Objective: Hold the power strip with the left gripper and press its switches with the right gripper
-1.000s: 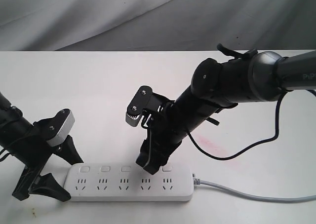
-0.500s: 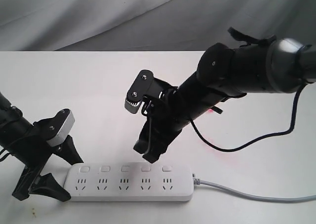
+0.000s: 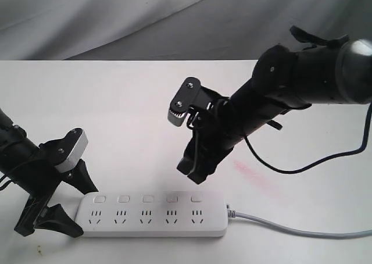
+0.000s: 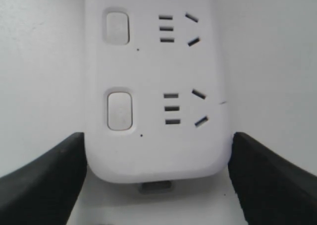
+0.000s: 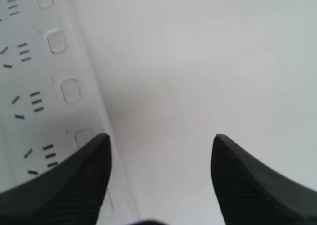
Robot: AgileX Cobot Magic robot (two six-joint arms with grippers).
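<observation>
- The power strip (image 3: 152,215) lies flat along the near edge of a white table (image 3: 104,107). Its grey cord (image 3: 290,228) trails off to the right, a detail only the exterior view shows.
- Counted in the exterior view: five switches (image 3: 148,199) in one row and five socket sets beneath them.
- The left gripper (image 3: 85,210) clamps the strip's left end. The left wrist view shows one black finger (image 4: 49,180) against each long side, with two switches and two socket sets ahead.
- The right gripper (image 3: 192,174) hangs above the fourth and fifth switches, clear of the strip. The right wrist view shows its fingers (image 5: 247,180) spread apart and holding nothing, with four switches in sight.
- A faint pink smear (image 3: 253,174) marks the table behind the strip.
</observation>
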